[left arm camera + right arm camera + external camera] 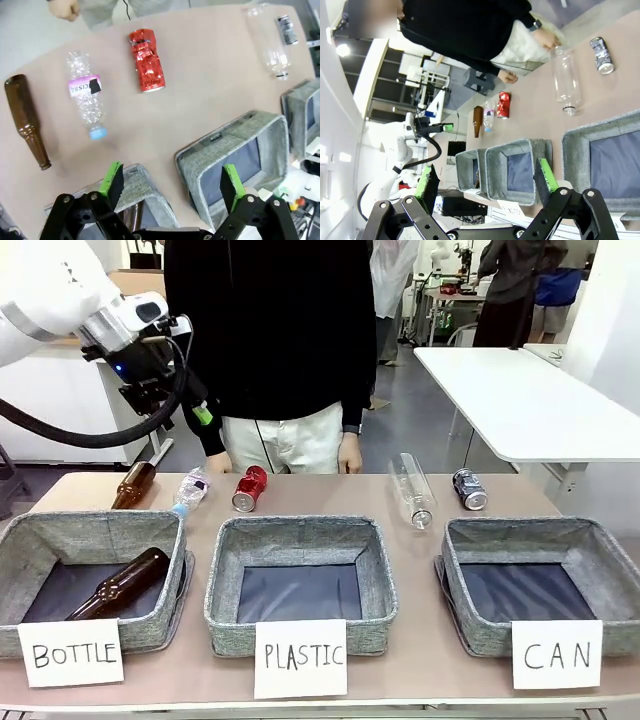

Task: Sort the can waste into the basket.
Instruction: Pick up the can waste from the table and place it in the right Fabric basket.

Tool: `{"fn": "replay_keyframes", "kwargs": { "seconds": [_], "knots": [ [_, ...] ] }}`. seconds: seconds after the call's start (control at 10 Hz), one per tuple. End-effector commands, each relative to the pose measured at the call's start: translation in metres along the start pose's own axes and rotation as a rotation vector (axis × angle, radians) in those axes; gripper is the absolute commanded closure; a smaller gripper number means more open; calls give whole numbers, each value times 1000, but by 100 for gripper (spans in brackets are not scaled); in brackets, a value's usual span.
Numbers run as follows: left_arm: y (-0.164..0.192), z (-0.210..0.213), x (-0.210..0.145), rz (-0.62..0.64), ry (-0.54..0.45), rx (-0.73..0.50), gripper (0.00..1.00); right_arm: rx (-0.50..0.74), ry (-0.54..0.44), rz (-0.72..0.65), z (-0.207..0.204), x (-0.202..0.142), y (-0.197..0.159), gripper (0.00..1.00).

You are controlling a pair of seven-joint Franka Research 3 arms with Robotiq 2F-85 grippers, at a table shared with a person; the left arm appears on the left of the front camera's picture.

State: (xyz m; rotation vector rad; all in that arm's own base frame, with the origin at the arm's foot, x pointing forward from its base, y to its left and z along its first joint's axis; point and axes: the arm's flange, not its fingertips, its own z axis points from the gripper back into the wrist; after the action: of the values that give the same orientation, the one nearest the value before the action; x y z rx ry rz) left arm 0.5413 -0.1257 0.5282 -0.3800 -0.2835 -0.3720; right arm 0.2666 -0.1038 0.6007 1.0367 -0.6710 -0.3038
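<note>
Red can (249,488) lies on its side on the surface (330,502), just behind the middle basket (300,531). Silver can (469,489) lies behind the CAN basket (520,532); both are outside it. The left arm is raised over the far left end. The left pincer (205,418) is angled down, spread wide and empty. The right pincer (487,182) is spread wide too, gripping nothing.

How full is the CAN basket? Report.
Empty: the CAN basket shows bare dark lining; red can and silver can lie on the table.
</note>
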Motion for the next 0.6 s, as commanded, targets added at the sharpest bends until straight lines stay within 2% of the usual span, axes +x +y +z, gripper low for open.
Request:
{"fn": "replay_keyframes", "kwargs": {
  "seconds": [0.0,0.1,0.3,0.5],
  "knots": [
    [-7,-72,21,45,-5,85,0,28,-6,23,-2,1,0,0],
    [-12,-101,35,83,-16,99,0,28,-6,23,-2,1,0,0],
    [-12,-134,53,121,13,87,0,28,-6,23,-2,1,0,0],
    [-10,-185,63,174,45,178,0,28,-6,23,-2,1,0,0]
  ]
}}
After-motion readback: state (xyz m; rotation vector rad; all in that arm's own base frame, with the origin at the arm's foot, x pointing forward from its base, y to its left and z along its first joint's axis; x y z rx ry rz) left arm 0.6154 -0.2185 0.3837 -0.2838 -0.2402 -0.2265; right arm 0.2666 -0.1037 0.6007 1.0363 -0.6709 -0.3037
